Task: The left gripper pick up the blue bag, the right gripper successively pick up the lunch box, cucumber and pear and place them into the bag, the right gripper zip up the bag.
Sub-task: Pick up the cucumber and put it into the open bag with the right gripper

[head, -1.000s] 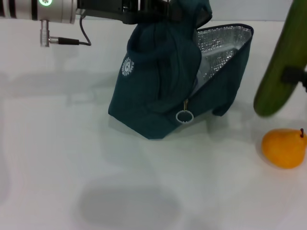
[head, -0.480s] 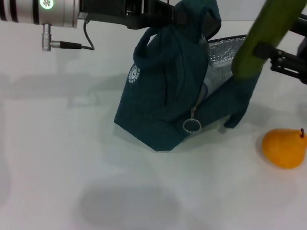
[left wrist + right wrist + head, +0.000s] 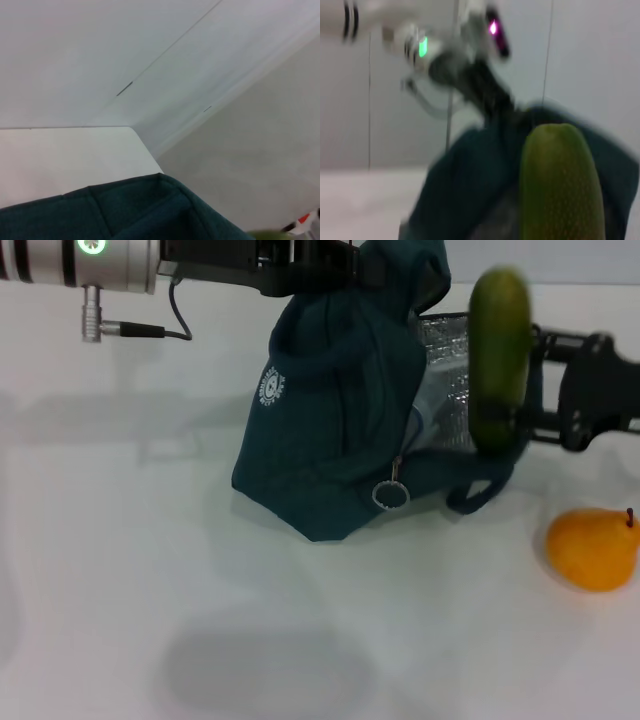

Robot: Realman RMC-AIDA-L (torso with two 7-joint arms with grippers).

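Observation:
My left gripper (image 3: 335, 265) reaches in from the upper left and is shut on the handles of the blue bag (image 3: 335, 410), holding it up and tilted; the bag's teal fabric (image 3: 140, 210) also fills the low edge of the left wrist view. The bag's foil-lined mouth faces right. A pale clear shape inside the mouth looks like the lunch box (image 3: 432, 408). The right gripper (image 3: 522, 390) comes in from the right, shut on the cucumber (image 3: 498, 355), which stands nearly upright just in front of the mouth. The cucumber (image 3: 560, 185) looms large in the right wrist view. The pear (image 3: 592, 548) lies on the table.
The white table (image 3: 150, 570) spreads out to the left and front of the bag. The bag's ring zipper pull (image 3: 390, 496) hangs at its front edge. A silver connector and cable (image 3: 110, 328) dangle under the left arm.
The right gripper has swung the cucumber from a slant to nearly upright, lower and in front of the bag's mouth. The bag has shifted slightly left.

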